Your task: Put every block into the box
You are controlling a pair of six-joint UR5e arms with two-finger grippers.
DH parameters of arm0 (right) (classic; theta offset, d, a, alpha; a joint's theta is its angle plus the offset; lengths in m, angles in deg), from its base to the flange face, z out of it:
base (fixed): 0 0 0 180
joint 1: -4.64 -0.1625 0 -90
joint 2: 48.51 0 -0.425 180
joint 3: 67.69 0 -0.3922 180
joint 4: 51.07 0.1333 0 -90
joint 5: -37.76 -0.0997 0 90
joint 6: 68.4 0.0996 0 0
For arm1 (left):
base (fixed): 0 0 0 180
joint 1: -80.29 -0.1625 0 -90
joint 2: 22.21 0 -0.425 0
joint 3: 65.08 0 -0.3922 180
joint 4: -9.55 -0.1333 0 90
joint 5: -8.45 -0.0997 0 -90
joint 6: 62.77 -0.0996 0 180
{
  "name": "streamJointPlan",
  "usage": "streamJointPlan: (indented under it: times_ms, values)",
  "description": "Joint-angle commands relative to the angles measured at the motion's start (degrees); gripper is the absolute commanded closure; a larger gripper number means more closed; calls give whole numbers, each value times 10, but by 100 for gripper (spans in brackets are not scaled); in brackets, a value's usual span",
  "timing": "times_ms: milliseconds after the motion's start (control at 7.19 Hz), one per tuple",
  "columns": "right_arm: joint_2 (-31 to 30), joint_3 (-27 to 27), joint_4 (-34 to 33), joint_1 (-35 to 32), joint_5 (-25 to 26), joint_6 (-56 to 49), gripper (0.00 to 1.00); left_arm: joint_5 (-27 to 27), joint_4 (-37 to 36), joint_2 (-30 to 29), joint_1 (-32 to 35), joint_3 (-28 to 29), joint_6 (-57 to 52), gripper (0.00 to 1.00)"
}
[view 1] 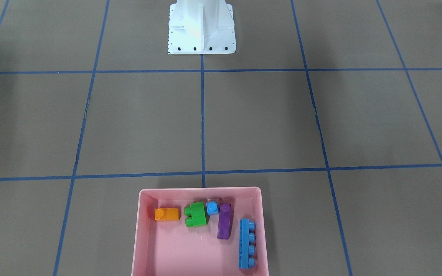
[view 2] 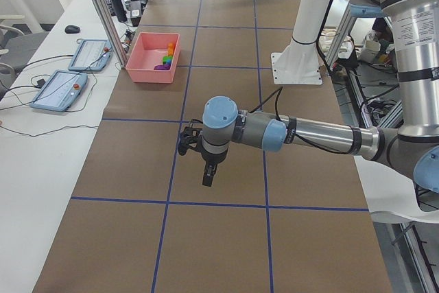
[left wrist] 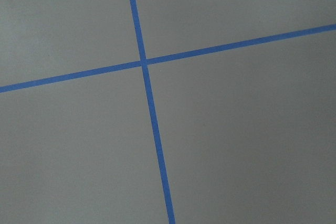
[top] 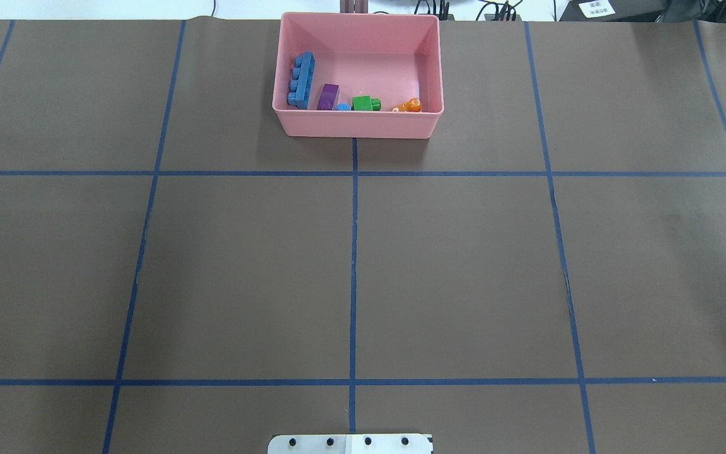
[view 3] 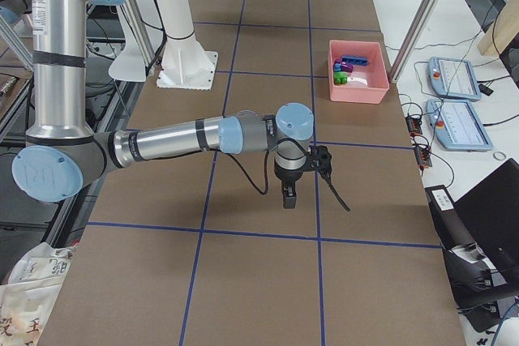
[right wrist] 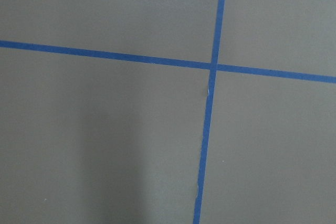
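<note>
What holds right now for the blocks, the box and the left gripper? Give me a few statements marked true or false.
1. The orange block lies inside the pink box. True.
2. The tiny blue block sits between the green block and the purple block. True.
3. The long blue block is stacked on the purple block. False: it lies on the box floor beside it, with a gap between them.
4. One block sits on the table outside the box. False: all five are in the box.
5. The left gripper hangs over the box. False: it hangs over bare table, far from the box.
</note>
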Motion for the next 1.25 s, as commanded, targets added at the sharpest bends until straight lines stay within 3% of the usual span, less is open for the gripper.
streamJointPlan:
  times_ms: [0, 278, 1112]
  values:
    - [-11, -6, 0, -8, 0, 1, 0, 1, -99, -9, 0, -29, -2, 0]
    - [-16, -10, 0, -10, 0, 1, 0, -2, -119, 1, 13, -3, -135, 0]
    - [-25, -9, 0, -12, -6, 1, 0, -1, -108, -3, 14, 27, -139, 0]
